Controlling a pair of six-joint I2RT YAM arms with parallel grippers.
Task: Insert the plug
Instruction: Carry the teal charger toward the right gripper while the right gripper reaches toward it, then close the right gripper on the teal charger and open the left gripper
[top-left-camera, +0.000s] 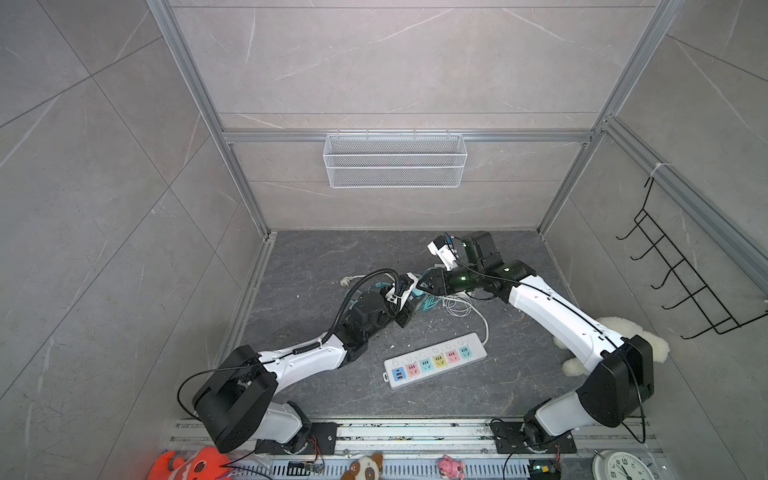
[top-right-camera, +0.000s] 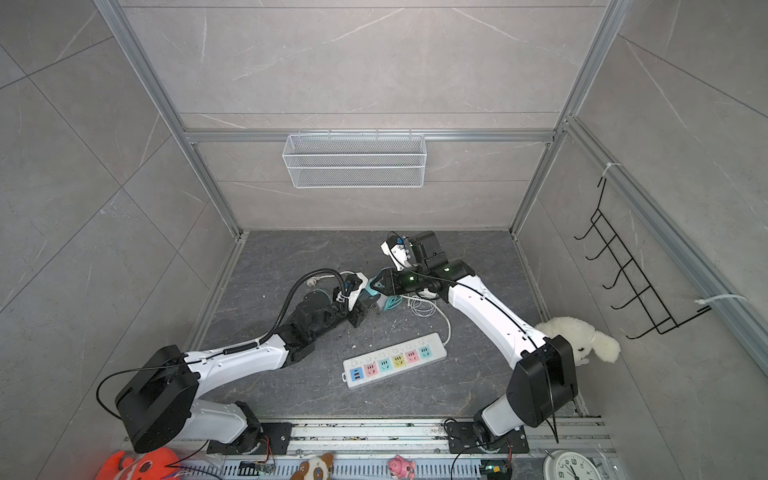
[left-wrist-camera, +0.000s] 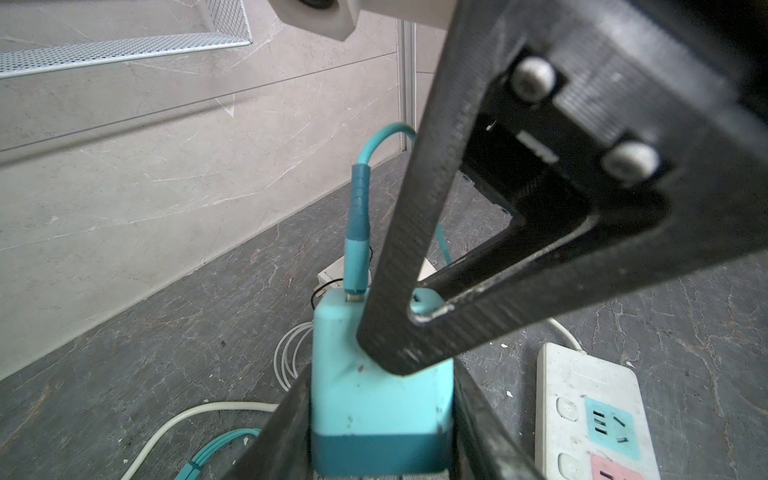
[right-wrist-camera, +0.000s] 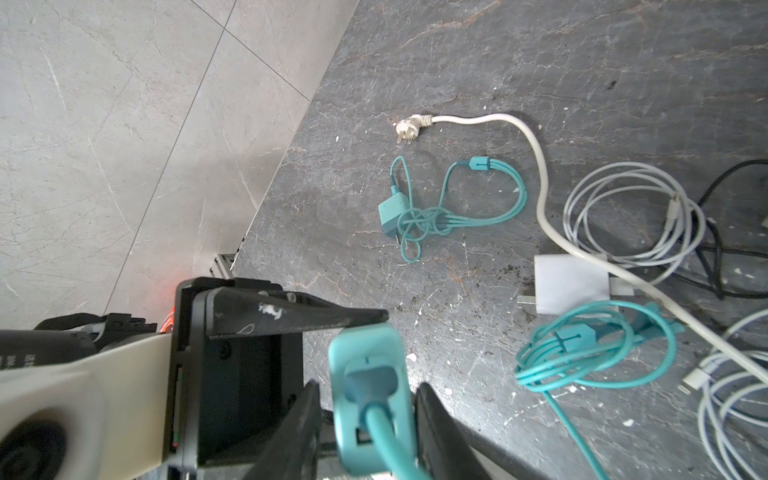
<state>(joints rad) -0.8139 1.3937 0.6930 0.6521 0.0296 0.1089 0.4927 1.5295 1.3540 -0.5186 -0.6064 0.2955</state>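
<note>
Teal charger (left-wrist-camera: 376, 411) sits between both claws, over the cable pile (top-left-camera: 451, 305) behind the power strip (top-left-camera: 434, 359); looks lifted off the surface (top-left-camera: 316, 257). Left claw (left-wrist-camera: 381, 374) narrow, clamped on the lower body near the dark prong end. Right claw (right-wrist-camera: 368, 415) also narrow, fingers flanking the cable end, not yet gripping. Handling guess: light, rigid plastic block with smooth faces, so it can twist in a pinch. Teal cable (left-wrist-camera: 359, 199) is soft and trails into a bundle, may tug sideways. Best hold: flat side faces, mid-body, prongs left clear for the socket. Don't grab the cable or its strain relief. Prongs hidden here.
</note>
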